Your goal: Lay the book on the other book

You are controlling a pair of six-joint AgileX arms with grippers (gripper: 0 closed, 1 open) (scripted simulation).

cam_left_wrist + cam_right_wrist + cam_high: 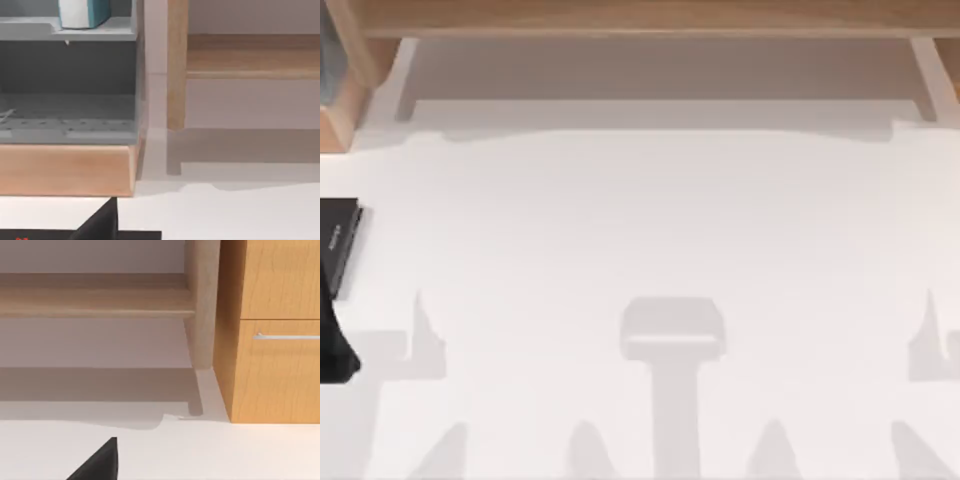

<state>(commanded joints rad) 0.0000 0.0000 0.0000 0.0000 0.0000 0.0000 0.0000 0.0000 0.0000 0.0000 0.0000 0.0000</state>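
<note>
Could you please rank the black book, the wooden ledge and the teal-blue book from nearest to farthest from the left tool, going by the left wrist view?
1. black book: on the table, right by the left tool.
2. wooden ledge: the shelf unit's base, just beyond.
3. teal-blue book: up on the grey shelf, farthest.

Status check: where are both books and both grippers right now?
Flat black book lying at the table's left edge. Teal-blue book upright on the grey shelf. Left gripper and right gripper low over the white table.

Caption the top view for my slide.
Black book at the white table's left edge, below a wooden shelf.
</note>
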